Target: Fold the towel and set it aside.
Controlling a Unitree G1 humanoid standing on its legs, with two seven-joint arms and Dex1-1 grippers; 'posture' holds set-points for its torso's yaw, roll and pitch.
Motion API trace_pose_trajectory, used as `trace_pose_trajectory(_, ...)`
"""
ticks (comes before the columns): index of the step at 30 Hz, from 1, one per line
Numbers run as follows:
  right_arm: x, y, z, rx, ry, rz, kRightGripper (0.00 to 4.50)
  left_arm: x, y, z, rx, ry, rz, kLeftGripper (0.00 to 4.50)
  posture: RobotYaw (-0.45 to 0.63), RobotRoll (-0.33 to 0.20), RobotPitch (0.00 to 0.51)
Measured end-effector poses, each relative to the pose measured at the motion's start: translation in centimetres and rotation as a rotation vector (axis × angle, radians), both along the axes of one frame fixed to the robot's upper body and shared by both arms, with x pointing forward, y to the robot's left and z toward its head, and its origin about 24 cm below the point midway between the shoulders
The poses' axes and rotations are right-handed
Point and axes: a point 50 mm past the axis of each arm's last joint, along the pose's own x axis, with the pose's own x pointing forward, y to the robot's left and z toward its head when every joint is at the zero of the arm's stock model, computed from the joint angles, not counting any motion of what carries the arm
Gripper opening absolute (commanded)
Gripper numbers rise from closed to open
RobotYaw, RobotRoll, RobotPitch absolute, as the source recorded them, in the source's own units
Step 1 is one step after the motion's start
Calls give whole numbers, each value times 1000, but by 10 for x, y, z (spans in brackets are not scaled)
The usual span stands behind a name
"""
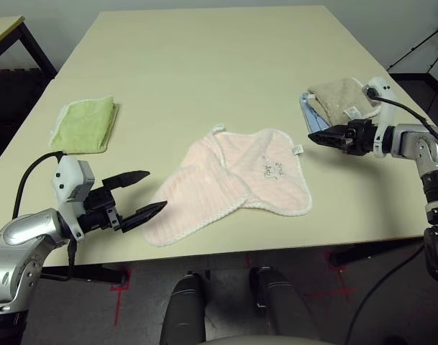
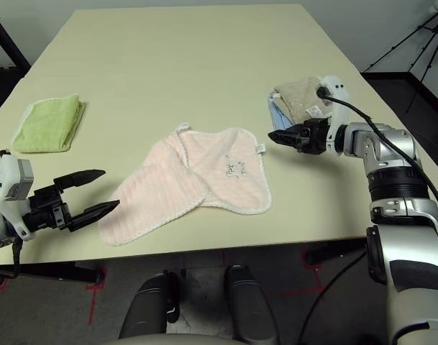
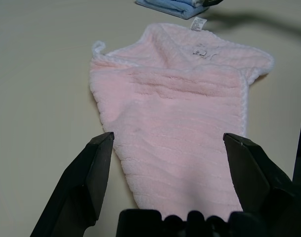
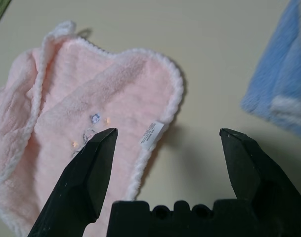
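Towel (image 1: 229,187) lies partly folded near the surface's (image 1: 204,79) front edge. Left hand (image 1: 138,194) and right hand (image 1: 321,136) flank it, fingers apart, empty, likely positioned for the next fold.

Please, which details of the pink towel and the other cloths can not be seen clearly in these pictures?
- Pink towel: embroidered mark too small to read in the eye views.
- White tag: print blurred in the right wrist view.
- Blue towel: mostly hidden under the beige towel and behind the right pincer.

We find no legible text: the print on the towel (image 4: 86,148) tag (image 4: 152,135) cannot be read.
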Motion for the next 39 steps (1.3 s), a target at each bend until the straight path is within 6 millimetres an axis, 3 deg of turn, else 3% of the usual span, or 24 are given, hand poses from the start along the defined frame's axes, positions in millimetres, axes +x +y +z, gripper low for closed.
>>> trace_pose_trajectory(7, 4, 17, -22, -33, 48, -17, 4480, -1, -1, -1, 2, 4, 6, 4500, 2, 0, 140)
trace_pose_trajectory(26, 35, 50, -23, -30, -7, -50, 4480, -6, 0, 0, 12, 18, 27, 4500, 19, 0, 139)
trace_pose_trajectory(30, 36, 56, -23, -32, -16, -38, 3561, -5, 0, 0, 12, 22, 29, 4500, 22, 0, 140)
trace_pose_trajectory(39, 38, 54, -28, -64, -28, -54, 71, -5, 0, -1, 12, 26, 38, 4500, 24, 0, 140)
